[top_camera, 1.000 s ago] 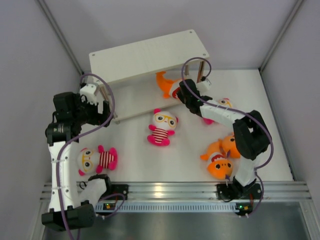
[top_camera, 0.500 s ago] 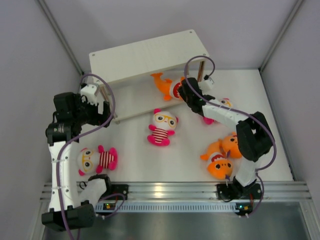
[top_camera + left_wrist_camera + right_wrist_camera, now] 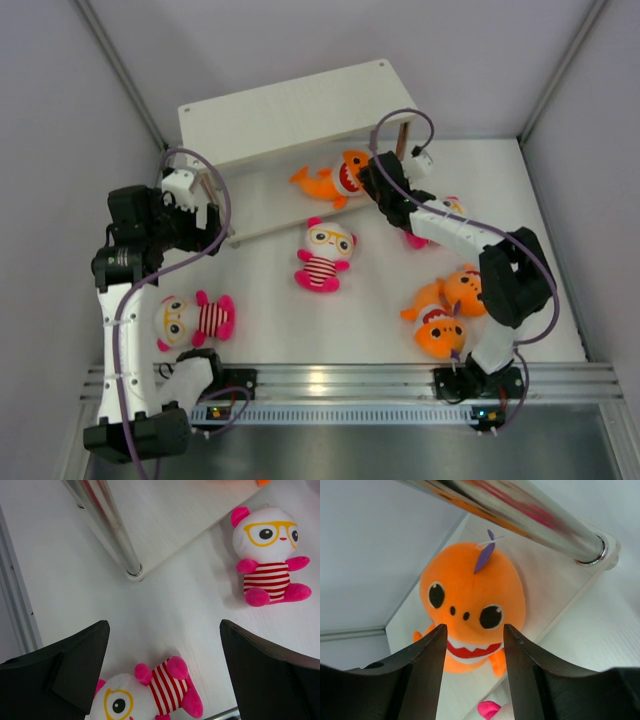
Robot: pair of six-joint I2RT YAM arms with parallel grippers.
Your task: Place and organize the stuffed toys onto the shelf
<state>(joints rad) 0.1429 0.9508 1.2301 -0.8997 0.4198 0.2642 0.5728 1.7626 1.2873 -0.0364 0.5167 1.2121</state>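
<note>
**First:** Orange, right at the front of the shelf, if you look from overhead. One orange shark lies at its front edge, with the right gripper up against its mouth end.

**Second:** Got it, though from up there I can't make out the fingers. The left gripper hangs by the shelf's front left corner, carrying nothing. On the white table there's a middle doll on its back and a near doll beside the left arm. Two loose sharks touch each other by the right arm, and a third doll is mostly hidden under that arm.

**First:** The left wrist camera is plainer about its own hand. Both black fingers are spread wide, with tabletop and the near doll showing between them. Past them a metal post stands at the corner of the lower board. The middle doll is off to the right, and the near doll's head and striped body are at the bottom edge.

**Second:** The right wrist camera shows what overhead hides. The fingers are part open in front of the shark's lower face, its toothy red mouth between them. It lies on the lower board, facing the lens. There's a purple tag on its head, and a shiny post slants across the top.
</note>
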